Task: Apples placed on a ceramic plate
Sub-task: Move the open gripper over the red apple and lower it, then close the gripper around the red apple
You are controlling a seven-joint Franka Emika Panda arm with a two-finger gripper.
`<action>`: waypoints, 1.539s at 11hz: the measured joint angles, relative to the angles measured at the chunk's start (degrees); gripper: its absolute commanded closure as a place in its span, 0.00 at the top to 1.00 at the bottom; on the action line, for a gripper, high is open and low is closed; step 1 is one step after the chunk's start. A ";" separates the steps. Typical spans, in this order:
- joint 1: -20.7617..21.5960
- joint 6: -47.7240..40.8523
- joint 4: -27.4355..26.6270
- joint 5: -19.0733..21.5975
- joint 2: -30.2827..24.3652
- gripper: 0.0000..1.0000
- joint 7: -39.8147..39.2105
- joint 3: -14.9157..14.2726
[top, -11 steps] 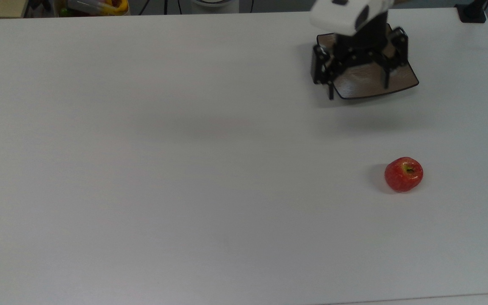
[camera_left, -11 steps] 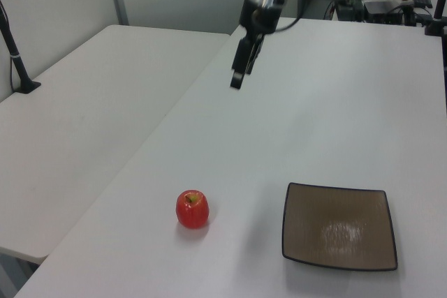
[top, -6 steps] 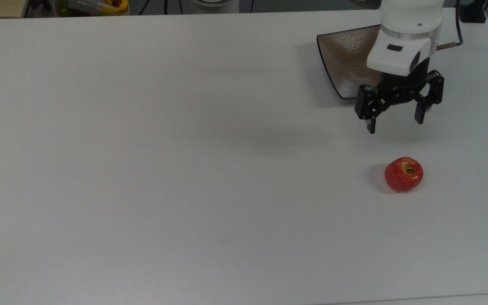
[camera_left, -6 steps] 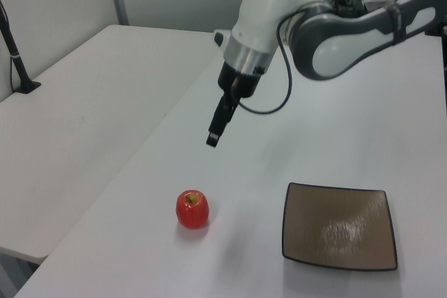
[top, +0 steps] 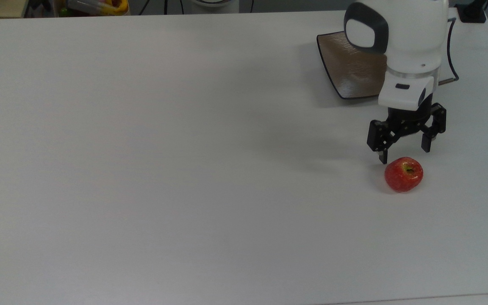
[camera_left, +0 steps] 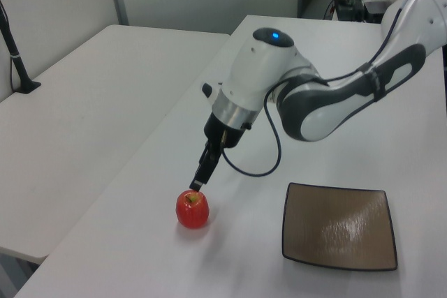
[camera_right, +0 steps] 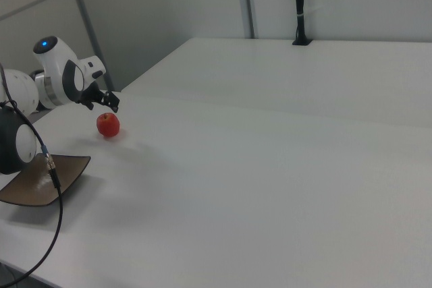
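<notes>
White table (top: 142, 169) carries the apple (top: 403, 174) free, well apart from the plate (top: 350, 72); because the gripper (top: 404, 153) hovers off-centre with fingers spread, one finger may nudge the apple rolling.

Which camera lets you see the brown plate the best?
The left view: the whole square ceramic plate lies uncovered there, every edge showing. In the top view the arm covers part of the ceramic plate. In the right view the ceramic plate is seen flat-on from the side, with a cable crossing it.
</notes>
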 measured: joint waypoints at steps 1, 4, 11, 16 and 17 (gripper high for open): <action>0.13 1.85 0.52 -0.09 1.46 1.00 0.00 0.00; 0.79 4.71 0.99 -1.57 3.54 1.00 0.00 0.04; 1.20 7.46 1.05 -11.97 5.99 1.00 7.05 0.04; 1.24 7.46 1.05 -13.08 6.45 0.33 7.85 0.42; 1.24 7.48 1.13 -13.16 6.46 0.26 7.88 0.76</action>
